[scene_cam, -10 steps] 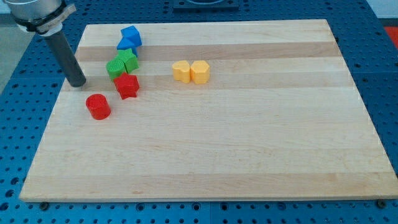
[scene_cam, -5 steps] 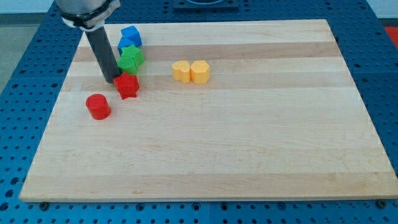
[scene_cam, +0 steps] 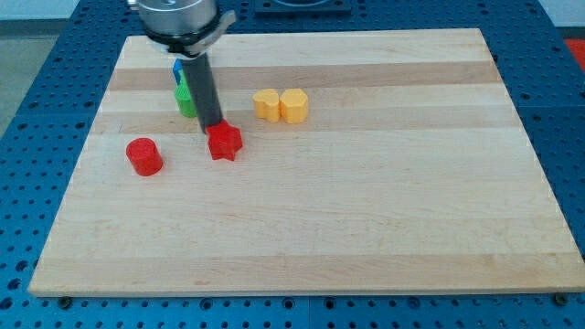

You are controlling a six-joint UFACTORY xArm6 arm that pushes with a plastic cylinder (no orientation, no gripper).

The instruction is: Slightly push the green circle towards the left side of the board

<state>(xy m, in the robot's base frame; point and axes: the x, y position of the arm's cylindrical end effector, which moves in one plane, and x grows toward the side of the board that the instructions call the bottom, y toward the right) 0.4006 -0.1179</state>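
My rod comes down from the view's top, and my tip [scene_cam: 213, 127] touches the upper left of the red star block [scene_cam: 224, 142]. The rod hides most of the green star, but much of the green circle shows at its left. A bit of the blue blocks [scene_cam: 176, 68] shows above the green. The red cylinder [scene_cam: 144, 156] sits to the left of the star, apart from it.
Two yellow blocks [scene_cam: 281, 105] sit side by side, touching, to the right of my rod. The wooden board [scene_cam: 366, 219] lies on a blue perforated table.
My rod moved right from the board's left edge, met the red star block and pushed it to the right and slightly down. It now partly covers the green and blue blocks.
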